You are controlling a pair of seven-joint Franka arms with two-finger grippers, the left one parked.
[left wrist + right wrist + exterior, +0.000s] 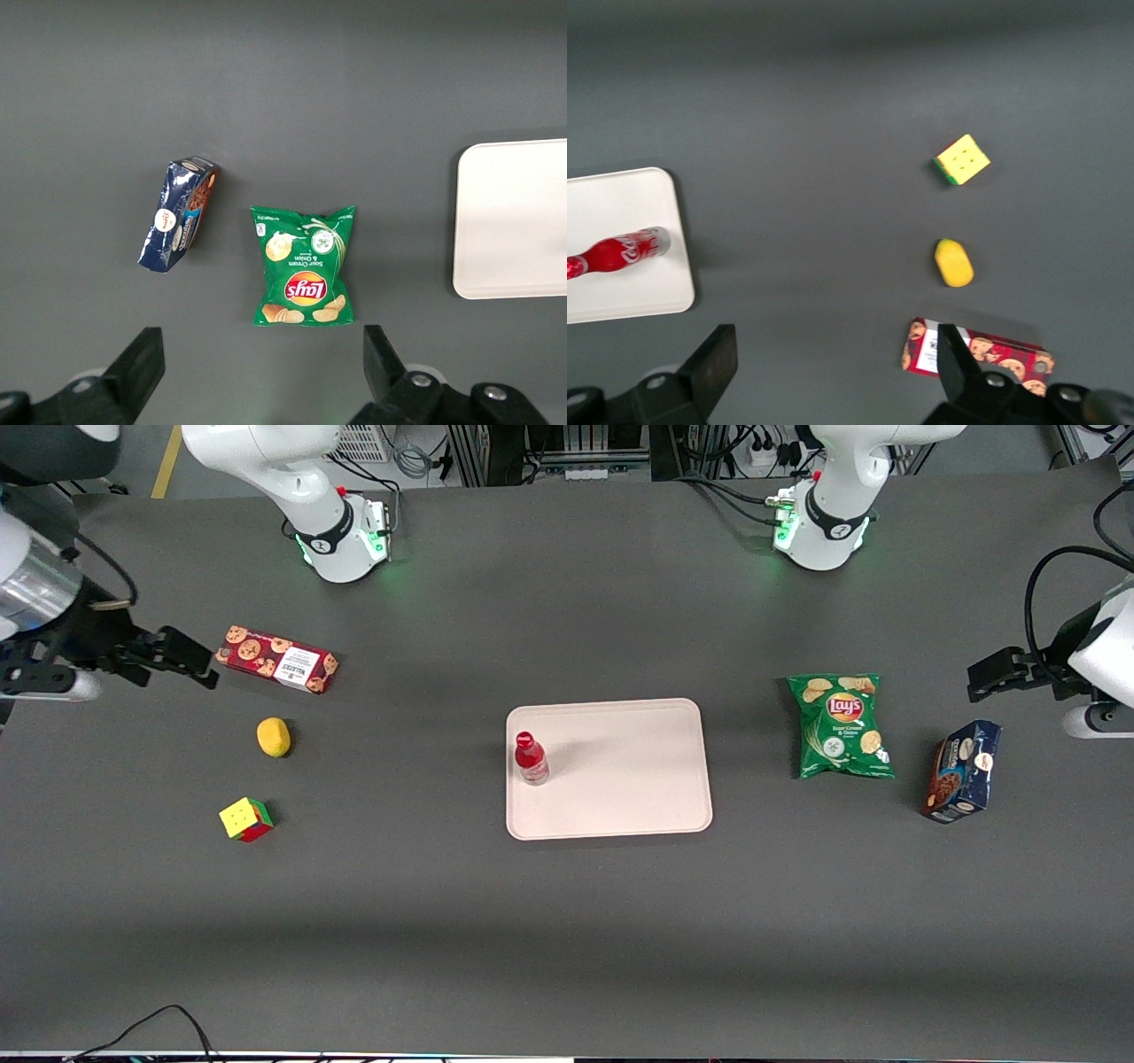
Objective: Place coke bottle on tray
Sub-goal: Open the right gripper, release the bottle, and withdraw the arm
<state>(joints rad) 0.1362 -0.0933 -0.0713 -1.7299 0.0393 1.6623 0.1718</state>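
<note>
- The coke bottle (pixel 531 757) stands upright on the tray (pixel 620 779), close to the rim at the tray's 9 o'clock edge in the front view. As I judge it, the placing is done.
- The hand (pixel 182 657) hangs over the bench (pixel 567 921) toward the working arm's end, well apart from the tray, just beside the cookie box (pixel 278 659). Its fingers (pixel 713 363) are spread wide and hold nothing.
- Main risk: the bottle is slim and tall with a small base, so a jolt to the bench or tray could tip it, and this near the rim it might roll off.
- Any sweep of the arm over the tray could clip the cap.
- A low hand could nudge the cookie box, or the lemon (pixel 274 737) at the box's 6 o'clock.
</note>
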